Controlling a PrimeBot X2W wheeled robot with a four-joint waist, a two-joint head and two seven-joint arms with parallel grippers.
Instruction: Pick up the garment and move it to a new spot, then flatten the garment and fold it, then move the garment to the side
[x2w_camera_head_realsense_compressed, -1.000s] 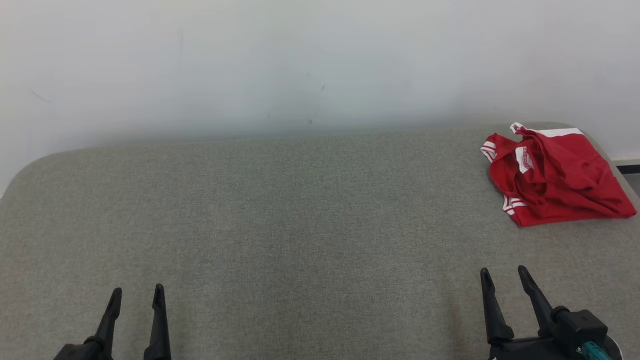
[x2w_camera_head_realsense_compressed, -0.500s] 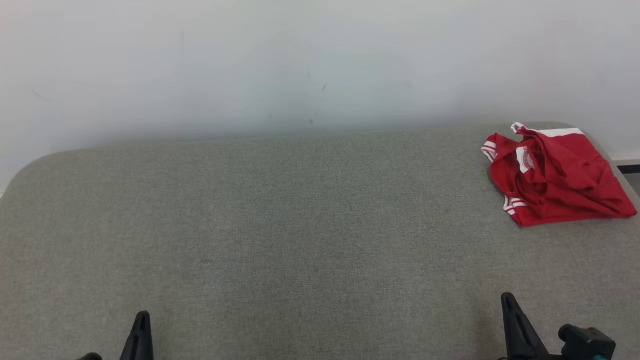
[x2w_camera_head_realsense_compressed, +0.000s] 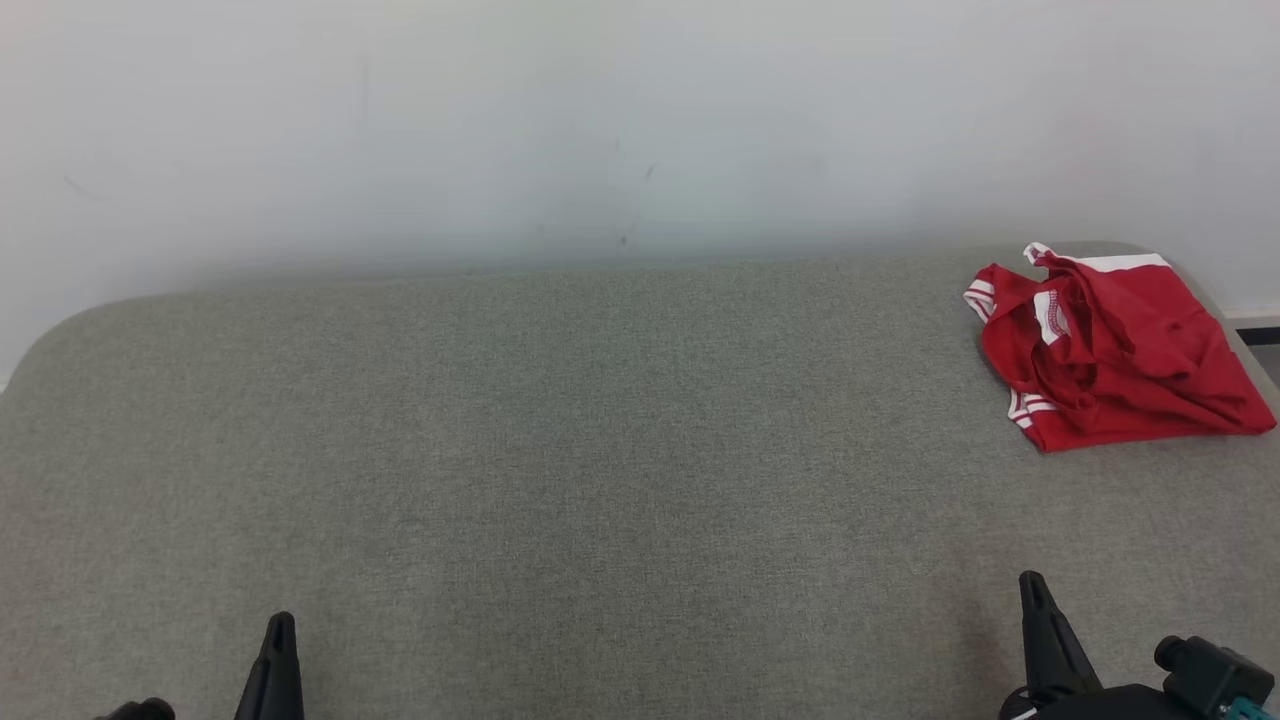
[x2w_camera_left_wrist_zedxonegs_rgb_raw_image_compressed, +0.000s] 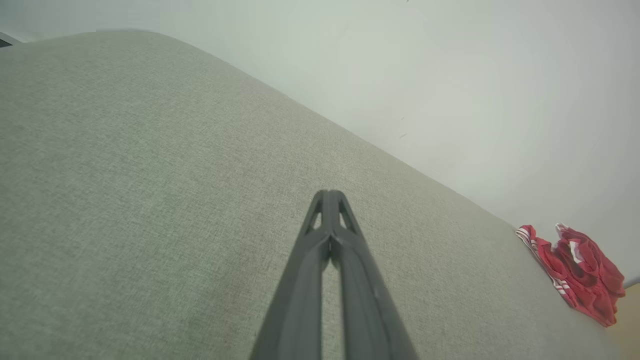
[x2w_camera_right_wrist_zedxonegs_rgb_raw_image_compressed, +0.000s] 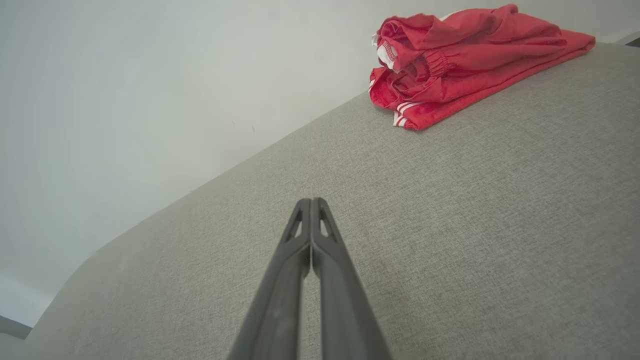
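Observation:
A crumpled red garment with white stripes lies in a heap at the far right corner of the grey fabric table. It also appears in the left wrist view as the garment and in the right wrist view as the garment. My left gripper sits at the lower left, shut with nothing in it; its fingertips meet over bare fabric. My right gripper is at the lower right, also shut and holding nothing, its fingertips pressed together well short of the garment.
A plain pale wall rises behind the table. The table's rounded far left corner and its right edge beside the garment bound the surface. A wide stretch of bare grey fabric lies between the grippers and the garment.
Both grippers have gone from open to shut and drawn back toward the bottom edge. The garment has stayed where it was.

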